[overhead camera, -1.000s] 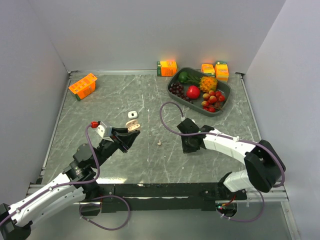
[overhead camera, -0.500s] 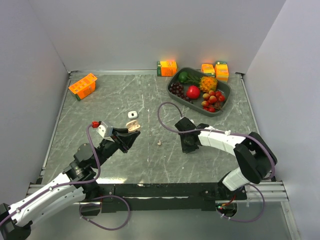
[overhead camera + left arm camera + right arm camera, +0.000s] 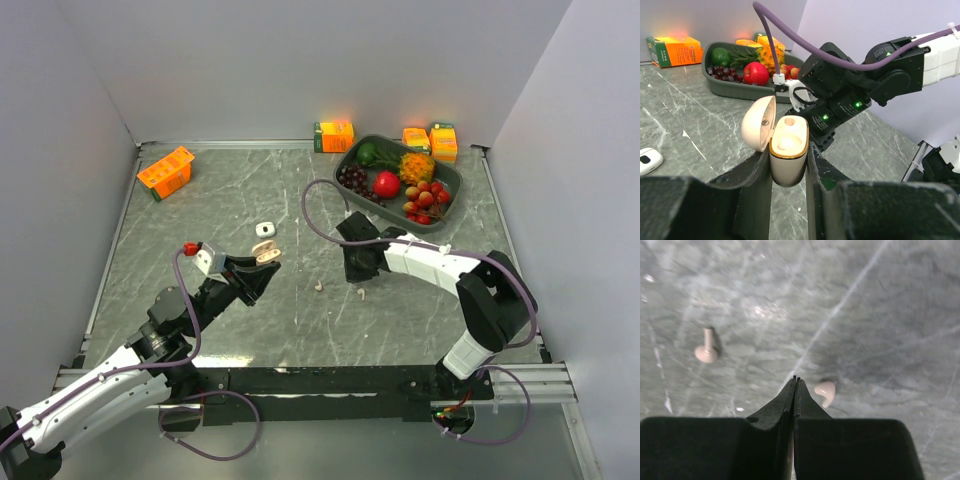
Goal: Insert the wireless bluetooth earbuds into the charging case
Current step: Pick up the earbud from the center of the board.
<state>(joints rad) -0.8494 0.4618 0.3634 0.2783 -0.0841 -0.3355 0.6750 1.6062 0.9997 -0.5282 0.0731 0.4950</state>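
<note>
My left gripper (image 3: 788,167) is shut on a beige charging case (image 3: 788,150), held upright above the table with its lid (image 3: 758,124) swung open to the left. From above, the case (image 3: 266,255) is left of centre. My right gripper (image 3: 795,379) is shut with nothing in it, tips pointing down close over the table. One beige earbud (image 3: 825,391) lies just right of its tips and another (image 3: 706,351) further left. The top view shows an earbud (image 3: 319,286) left of the right gripper (image 3: 354,275).
A small white case (image 3: 264,230) lies on the table beyond the held one, also low at the left (image 3: 647,160) in the left wrist view. A grey tray (image 3: 447,205) of fruit stands back right. Orange cartons (image 3: 165,171) (image 3: 334,135) (image 3: 430,138) line the back.
My right arm has swung left and a little farther from its base, bringing its shut gripper over the earbuds. The left arm and the case have not moved.
</note>
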